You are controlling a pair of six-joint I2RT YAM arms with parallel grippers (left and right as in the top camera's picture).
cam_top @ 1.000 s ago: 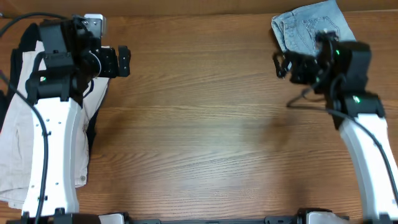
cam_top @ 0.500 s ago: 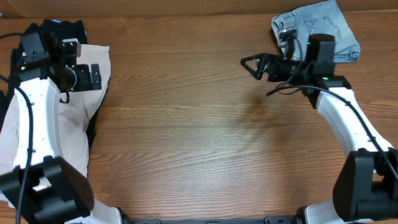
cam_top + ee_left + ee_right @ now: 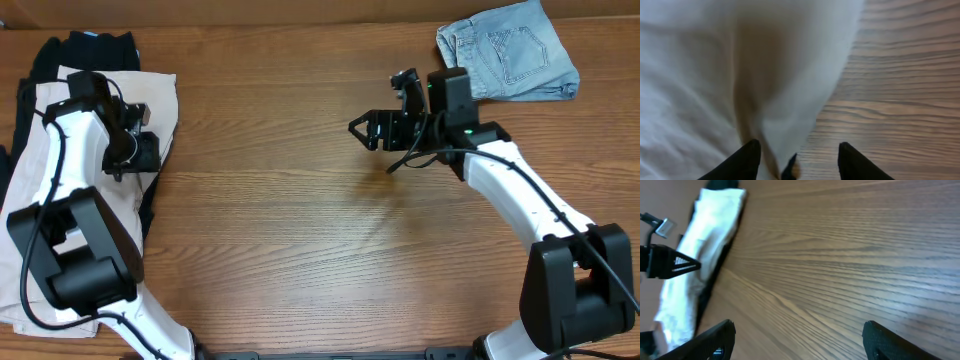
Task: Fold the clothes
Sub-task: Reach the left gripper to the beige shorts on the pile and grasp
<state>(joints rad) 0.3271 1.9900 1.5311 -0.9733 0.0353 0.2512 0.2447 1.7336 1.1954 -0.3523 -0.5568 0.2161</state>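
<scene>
Both arms have swung in; the left gripper (image 3: 799,152) straddles the edge of the shorts (image 3: 152,100), half open, not yet pinching; the right gripper (image 3: 362,130) hangs wide and empty above the counter (image 3: 300,230); grasping looks about to begin.

table (image 3: 300,250) centre open, shorts (image 3: 160,95) left, denim (image 3: 510,50) right

Beige shorts (image 3: 163,100) far to my left: large, pale, rumpled, lying unfolded lengthwise, far end to near end. Close up (image 3: 700,75), I see soft creases and one edge bunched into a shadowed fold. Dark garment (image 3: 95,45) underneath, peeking out at far end. Denim piece (image 3: 510,50) at far right: folded, flat, well apart.
</scene>
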